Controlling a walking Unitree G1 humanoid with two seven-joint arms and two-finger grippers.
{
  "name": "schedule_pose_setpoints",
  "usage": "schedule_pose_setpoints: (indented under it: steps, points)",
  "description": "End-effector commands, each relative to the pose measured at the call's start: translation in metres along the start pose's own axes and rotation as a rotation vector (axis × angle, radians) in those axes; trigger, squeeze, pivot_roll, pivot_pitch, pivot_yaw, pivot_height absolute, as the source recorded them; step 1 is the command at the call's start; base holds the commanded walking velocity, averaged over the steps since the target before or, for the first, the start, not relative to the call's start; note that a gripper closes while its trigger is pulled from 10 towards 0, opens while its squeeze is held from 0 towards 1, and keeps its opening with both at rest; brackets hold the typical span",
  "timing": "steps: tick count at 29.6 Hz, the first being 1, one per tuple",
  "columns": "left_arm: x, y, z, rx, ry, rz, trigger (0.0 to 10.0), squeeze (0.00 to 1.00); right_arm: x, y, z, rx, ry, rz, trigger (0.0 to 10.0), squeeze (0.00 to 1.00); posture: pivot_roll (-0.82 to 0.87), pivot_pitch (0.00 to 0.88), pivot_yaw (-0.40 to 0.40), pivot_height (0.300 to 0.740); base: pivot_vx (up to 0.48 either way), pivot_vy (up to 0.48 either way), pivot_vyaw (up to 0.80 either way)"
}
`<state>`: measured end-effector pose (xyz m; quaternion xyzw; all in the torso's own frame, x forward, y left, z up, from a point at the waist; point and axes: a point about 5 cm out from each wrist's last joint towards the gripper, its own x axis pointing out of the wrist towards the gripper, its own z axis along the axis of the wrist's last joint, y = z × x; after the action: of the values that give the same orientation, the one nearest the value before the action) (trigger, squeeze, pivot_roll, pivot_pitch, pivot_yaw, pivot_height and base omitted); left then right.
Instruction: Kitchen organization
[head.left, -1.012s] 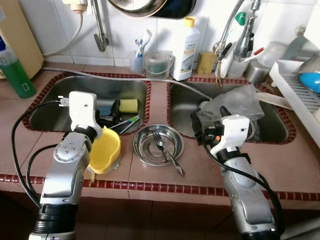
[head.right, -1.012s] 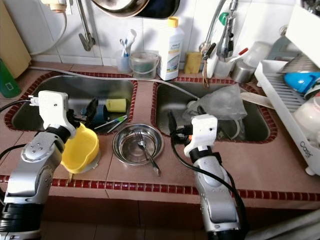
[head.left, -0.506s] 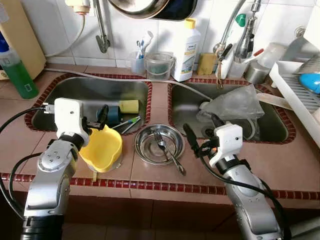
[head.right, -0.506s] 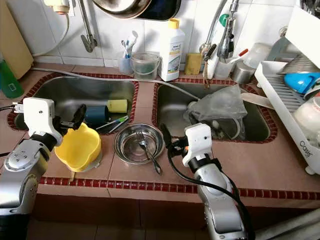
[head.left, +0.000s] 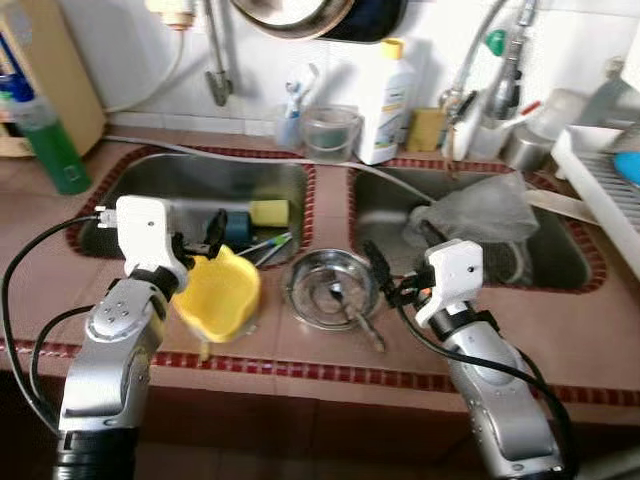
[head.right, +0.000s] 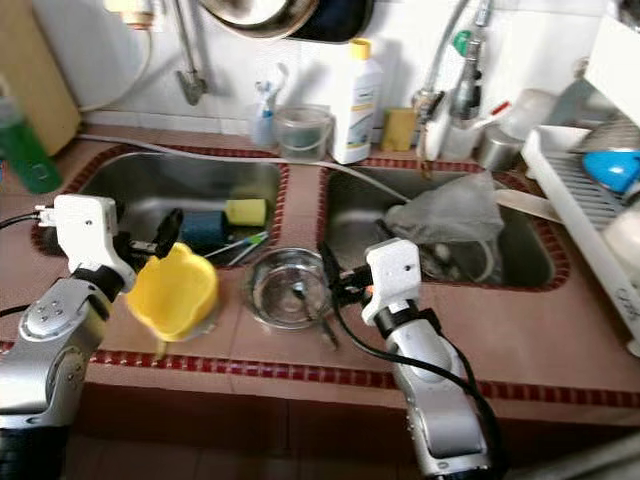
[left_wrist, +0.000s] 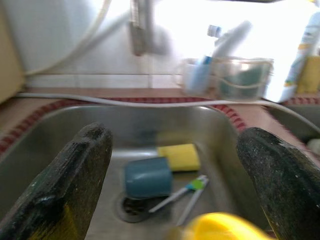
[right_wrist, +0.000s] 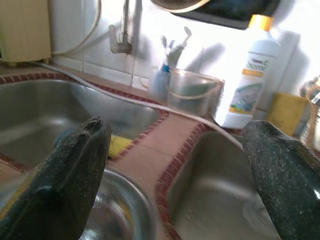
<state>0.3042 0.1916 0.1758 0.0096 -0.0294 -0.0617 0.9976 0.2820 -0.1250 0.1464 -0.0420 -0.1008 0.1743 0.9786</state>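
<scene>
Left hand (head.left: 205, 243): spread, just beside the tilted yellow cup (head.left: 220, 297) on the tabletop (head.left: 560, 330).
Steel bowl (head.left: 330, 291): between the sinks, fork inside.
Right hand (head.left: 385, 270): spread at the bowl's rim — probably reaching; next, close on it.

Your left gripper (head.left: 205, 240) sits spread wide at the left sink's (head.left: 150, 185) near rim, with the yellow cup (head.left: 220, 295) just below its fingers. Ahead of it in the basin lie a blue cup (left_wrist: 147, 176), a yellow sponge (left_wrist: 179, 156) and toothbrushes (left_wrist: 187, 189); bare steel shows beside them. Your right gripper (head.left: 385, 275), also wide apart, hangs just beside the steel bowl (head.left: 330, 290) and its fork (head.left: 355, 315). Beyond it, a crumpled plastic bag (head.left: 480, 210) crowds the right sink (head.left: 560, 260). Bottles and tubs line the back wall.
</scene>
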Motion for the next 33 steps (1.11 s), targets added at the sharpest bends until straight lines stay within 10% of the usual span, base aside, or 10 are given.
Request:
schedule_pose_setpoints:
  steps: [1, 33]
  points:
    - [0.0, 0.003, 0.004, 0.009, -0.003, 0.005, 10.0, 0.0, 0.001, 0.005, 0.0, 0.002, -0.001, 0.018, 10.0, 0.0, -0.02, 0.018, -0.013, 0.74, 0.0, 0.48, 0.0]
    - [-0.01, -0.018, -0.003, 0.131, 0.093, -0.321, 10.0, 0.0, -0.013, 0.01, -0.005, -0.006, 0.036, 0.093, 10.0, 0.0, -0.04, 0.056, -0.002, 0.74, 0.0, 0.028, 0.0]
